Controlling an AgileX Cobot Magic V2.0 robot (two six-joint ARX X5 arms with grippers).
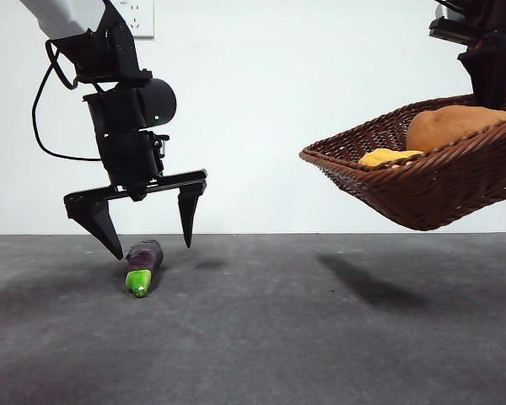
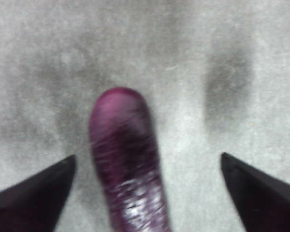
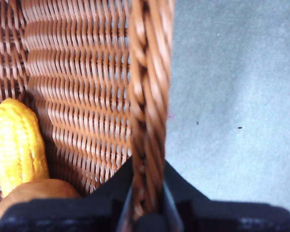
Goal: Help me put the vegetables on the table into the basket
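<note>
While the left gripper [image 1: 148, 240] hung just above the table [image 1: 320, 337], its two black jaws stood wide apart, with the eggplant [image 1: 142, 266] lying flat on the table below and between them, a little nearer one jaw than the other. In the left wrist view the eggplant [image 2: 128, 164] ran lengthwise down the gap, its long axis crossing the line on which the jaws close, so a straight descent looked enough to grasp it. Off to the side, well apart, the right gripper [image 3: 147, 212] was clamped on the braided rim of the basket [image 1: 422, 181], held tilted in the air. Corn [image 3: 17, 142] and a potato [image 1: 451, 125] already lay inside. No brand, label or writing could be read anywhere.
</note>
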